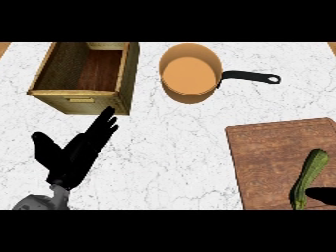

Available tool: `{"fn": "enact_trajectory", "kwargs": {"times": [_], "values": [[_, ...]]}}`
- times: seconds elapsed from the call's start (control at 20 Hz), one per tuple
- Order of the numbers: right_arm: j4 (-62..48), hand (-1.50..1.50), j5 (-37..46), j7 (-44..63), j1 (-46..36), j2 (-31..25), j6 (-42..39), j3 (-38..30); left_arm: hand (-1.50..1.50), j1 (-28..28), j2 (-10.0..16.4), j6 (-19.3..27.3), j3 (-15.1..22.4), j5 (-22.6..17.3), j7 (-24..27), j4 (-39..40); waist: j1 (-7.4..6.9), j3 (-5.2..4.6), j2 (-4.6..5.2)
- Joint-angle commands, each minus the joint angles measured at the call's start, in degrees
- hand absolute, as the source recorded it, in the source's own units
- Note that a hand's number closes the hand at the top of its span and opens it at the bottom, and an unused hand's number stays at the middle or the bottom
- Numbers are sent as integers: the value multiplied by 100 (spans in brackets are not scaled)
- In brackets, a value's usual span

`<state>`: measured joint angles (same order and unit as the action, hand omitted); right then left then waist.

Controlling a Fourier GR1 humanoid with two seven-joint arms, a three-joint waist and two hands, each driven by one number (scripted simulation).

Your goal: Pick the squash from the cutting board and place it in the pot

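Observation:
A long green squash [310,176] lies tilted on the brown wooden cutting board [272,157] at the lower right. An orange pot [190,74] with a black handle stands at the top centre of the counter, nothing inside it. My right hand [332,196] shows only as a black tip at the lower right edge, next to the squash's near end; whether it touches is unclear. At the lower left my left hand [76,151] rests open, fingers straight and pointing up and right, holding nothing.
A wooden box [83,96] with an open top stands at the upper left, just beyond my left hand's fingertips. White marble counter [170,142] lies between the board, the pot and the box.

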<state>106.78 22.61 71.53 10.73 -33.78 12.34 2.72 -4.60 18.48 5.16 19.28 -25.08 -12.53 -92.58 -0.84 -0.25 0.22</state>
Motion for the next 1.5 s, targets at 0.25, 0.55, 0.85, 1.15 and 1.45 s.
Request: {"fn": "enact_trajectory", "kwargs": {"times": [0.25, 0.55, 0.85, 1.15, 1.45], "values": [[-95, -150, 571, 1369, -171, 680, -398, 28, 0, 9, -97, -64, -93, 99, 201, 92, 59, 1, -6], [-186, -150, 967, 1369, -307, 1186, -491, -11, 0, 142, -168, -73, -77, 111, 105, 103, 59, 10, -15], [-543, -150, 1061, 1369, -555, 1289, -746, -282, 0, -45, -69, -238, -276, 45, -22, 217, 60, 15, -6], [-371, -150, 1048, 1365, -585, 1475, -1115, -620, 0, 148, -120, -252, -279, 79, 4, 5, 76, 16, -21], [-709, 150, 1395, 246, -727, 2077, -820, -445, 0, 408, -103, -454, -409, 233, -21, -235, 67, 24, -25]]}}
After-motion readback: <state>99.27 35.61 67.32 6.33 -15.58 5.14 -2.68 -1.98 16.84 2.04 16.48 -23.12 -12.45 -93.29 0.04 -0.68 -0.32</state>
